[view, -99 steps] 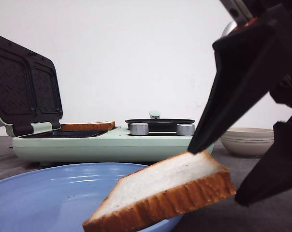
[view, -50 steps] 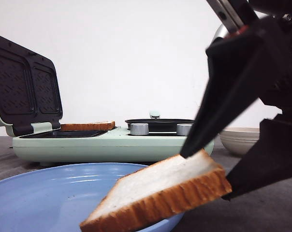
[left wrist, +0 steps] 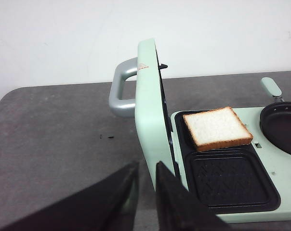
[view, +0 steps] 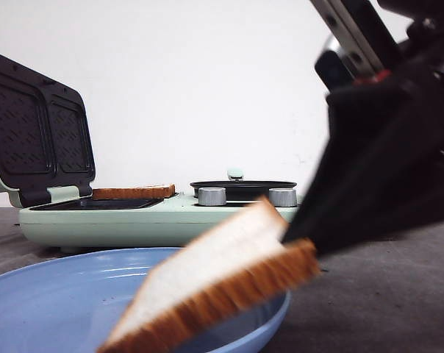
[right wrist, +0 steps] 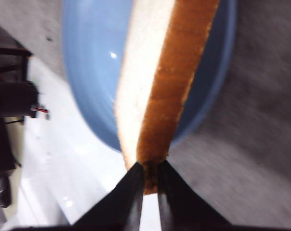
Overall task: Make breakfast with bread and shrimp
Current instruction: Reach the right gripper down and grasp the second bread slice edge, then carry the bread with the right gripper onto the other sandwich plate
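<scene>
Lid (view: pixel 38 132): upright, walls off my approach from the left.
Rear plate: bread slice (left wrist: pixel 217 128) fills it.
Front plate (left wrist: pixel 227 180): bare, reachable from above.
Surface (left wrist: pixel 54 139): clear beside the lid.

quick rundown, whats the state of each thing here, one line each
sandwich maker: lid open, standing upright
slice on the maker: lying flat on one grill plate, the other plate bare
slice in the gripper: pinched at its edge, tilted over the plate
blue plate: no food resting flat on it
right gripper: shut on the slice
left gripper: nearly shut, holding nothing
</scene>
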You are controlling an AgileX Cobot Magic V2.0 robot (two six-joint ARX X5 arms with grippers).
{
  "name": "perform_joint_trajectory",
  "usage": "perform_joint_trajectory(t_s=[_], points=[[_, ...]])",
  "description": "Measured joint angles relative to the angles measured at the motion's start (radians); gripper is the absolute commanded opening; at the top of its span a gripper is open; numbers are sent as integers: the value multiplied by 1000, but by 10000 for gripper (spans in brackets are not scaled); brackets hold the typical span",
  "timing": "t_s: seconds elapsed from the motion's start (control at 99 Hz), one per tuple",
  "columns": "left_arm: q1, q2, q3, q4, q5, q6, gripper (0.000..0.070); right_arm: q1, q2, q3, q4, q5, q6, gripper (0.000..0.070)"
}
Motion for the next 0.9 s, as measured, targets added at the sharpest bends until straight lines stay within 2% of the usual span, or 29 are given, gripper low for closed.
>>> perform_joint_trajectory(t_s=[0.151,0.273,0.586,0.899], points=[[0,0,0,0,0,0,5,0,0,2,155,-20,36,0],[0,0,0,0,0,0,5,-6,0,23,215,-19,60,0],[0,0,0,0,0,0,5,-59,89,200,222,-30,60,0],[0,0,0,0,0,0,5,-58,338,511,146,-47,6,0]])
